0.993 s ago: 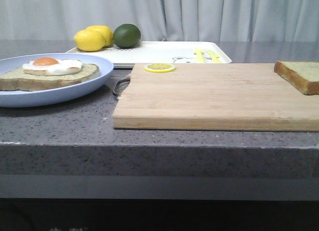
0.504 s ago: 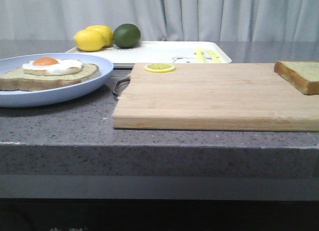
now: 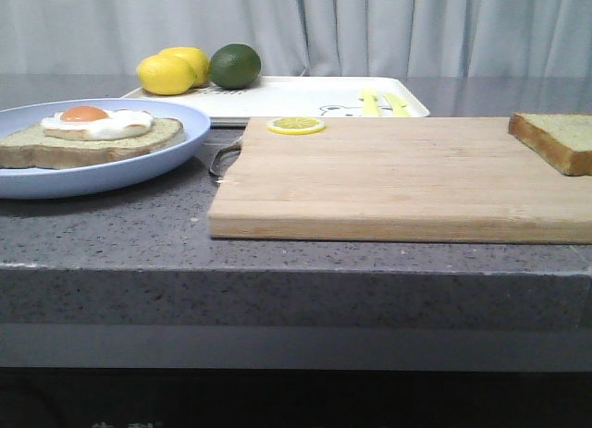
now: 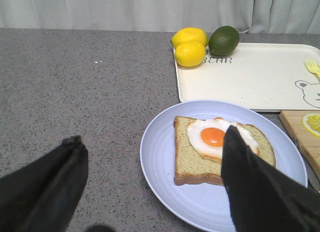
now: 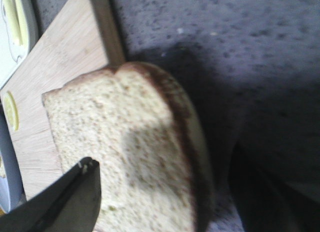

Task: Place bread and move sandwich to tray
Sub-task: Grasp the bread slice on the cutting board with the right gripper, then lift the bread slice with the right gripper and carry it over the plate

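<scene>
The plain bread (image 3: 558, 138) lies at the right end of the wooden cutting board (image 3: 398, 174). In the right wrist view the bread (image 5: 130, 142) fills the lower left and middle of the frame, and my right gripper (image 5: 165, 159) is open with one finger on each side of the slice, close above it. A second slice topped with a fried egg (image 3: 92, 132) sits on the pale blue plate (image 3: 139, 167) at the left. My left gripper (image 4: 152, 137) is open and empty above the plate's (image 4: 165, 157) near rim. The white tray (image 3: 296, 95) lies behind the board. Neither gripper shows in the front view.
Two lemons (image 3: 171, 69) and a lime (image 3: 235, 66) sit at the tray's far left corner. A lemon slice (image 3: 296, 125) lies on the board's back left corner. The board's metal handle (image 3: 222, 158) points toward the plate. Grey curtains hang behind.
</scene>
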`<move>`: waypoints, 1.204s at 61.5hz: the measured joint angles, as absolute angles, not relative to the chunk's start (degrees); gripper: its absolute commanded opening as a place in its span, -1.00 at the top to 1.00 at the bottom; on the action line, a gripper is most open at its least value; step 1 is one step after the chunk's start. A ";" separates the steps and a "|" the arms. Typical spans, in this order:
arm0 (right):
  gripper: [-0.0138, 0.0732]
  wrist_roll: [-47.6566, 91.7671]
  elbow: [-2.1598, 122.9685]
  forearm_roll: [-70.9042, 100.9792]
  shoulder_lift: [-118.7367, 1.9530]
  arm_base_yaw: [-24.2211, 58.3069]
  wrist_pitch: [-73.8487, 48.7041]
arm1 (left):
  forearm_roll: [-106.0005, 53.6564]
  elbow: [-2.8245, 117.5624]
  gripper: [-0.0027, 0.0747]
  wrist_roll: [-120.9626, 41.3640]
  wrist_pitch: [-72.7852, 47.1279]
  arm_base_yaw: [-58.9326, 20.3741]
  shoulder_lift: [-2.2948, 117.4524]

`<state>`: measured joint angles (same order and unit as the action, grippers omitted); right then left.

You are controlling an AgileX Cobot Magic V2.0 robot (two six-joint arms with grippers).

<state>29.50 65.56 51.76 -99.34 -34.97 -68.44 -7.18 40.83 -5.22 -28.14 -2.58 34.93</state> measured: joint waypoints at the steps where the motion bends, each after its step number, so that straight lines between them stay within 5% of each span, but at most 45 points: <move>1: -0.58 29.49 65.55 51.95 -99.46 -34.75 -68.44 | -7.18 40.83 -0.48 -5.22 -28.14 -2.58 34.93; 12: -0.53 29.71 65.77 53.58 -100.33 -33.58 -68.79 | -7.18 40.83 -0.48 -5.22 -27.80 -2.58 34.93; 59: 0.66 30.49 65.77 57.86 -92.19 -32.93 -68.22 | -7.18 40.83 -0.48 -5.22 -26.98 -2.58 34.93; 74: 0.68 30.49 65.77 62.39 -85.24 -28.71 -68.35 | -7.18 40.83 -0.48 -5.22 -26.98 -2.58 34.93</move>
